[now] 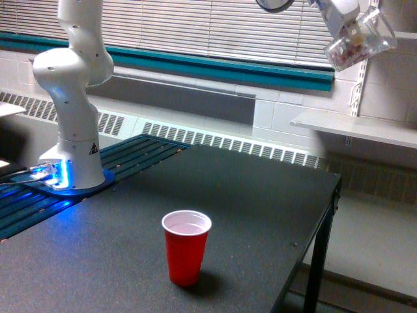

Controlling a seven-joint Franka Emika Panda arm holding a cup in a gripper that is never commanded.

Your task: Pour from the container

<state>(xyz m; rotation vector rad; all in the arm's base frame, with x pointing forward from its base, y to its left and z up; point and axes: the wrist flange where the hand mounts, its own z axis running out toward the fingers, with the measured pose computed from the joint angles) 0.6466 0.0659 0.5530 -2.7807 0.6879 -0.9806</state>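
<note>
High at the exterior view's upper right, my gripper (348, 23) is shut on the container (361, 44), a clear plastic cup tilted on its side with small pink and pale pieces showing through its wall. The fingers are in view at the container. A red cup (186, 246) with a white inside stands upright on the dark table, low in the view and well down and to the left of the container.
The white arm's base (71, 156) stands at the table's far left, lit blue at its foot. The dark table (260, 195) ends in an edge on the right. A white shelf (355, 127) sits on the wall beyond it.
</note>
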